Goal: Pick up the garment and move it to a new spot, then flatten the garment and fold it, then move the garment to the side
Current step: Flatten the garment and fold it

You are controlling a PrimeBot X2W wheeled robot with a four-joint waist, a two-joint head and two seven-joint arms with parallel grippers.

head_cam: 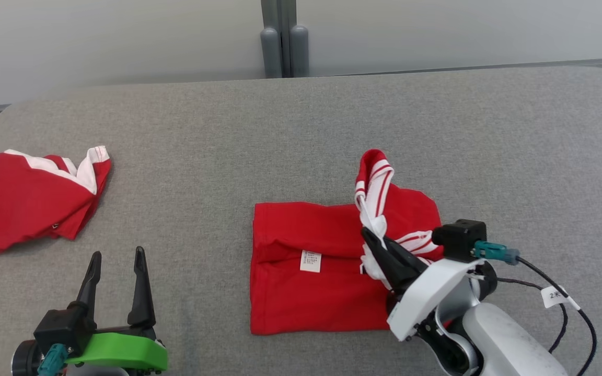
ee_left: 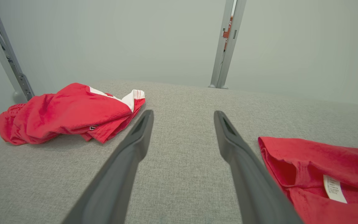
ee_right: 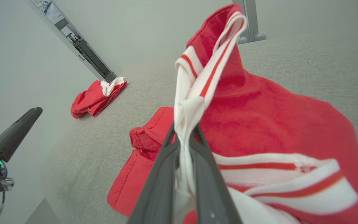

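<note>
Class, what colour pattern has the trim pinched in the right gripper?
White with red stripes. The trim in the right gripper shows best in the right wrist view.

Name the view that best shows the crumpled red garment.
Left wrist view: the crumpled garment lies whole and near. The head view crops it at the picture's edge; the right wrist view shows it small and distant.

I see my left gripper (head_cam: 117, 251) low at the left side, its two dark fingers standing wide apart and pointing up, with the green wrist piece (head_cam: 118, 352) just under them. My right gripper (head_cam: 366, 233) reaches in from the lower right and leans toward the left. Its fingers are pressed together on a white strip of the garment (head_cam: 290, 235). The pale right forearm (head_cam: 510, 339) follows behind it, bent at the wrist.
</note>
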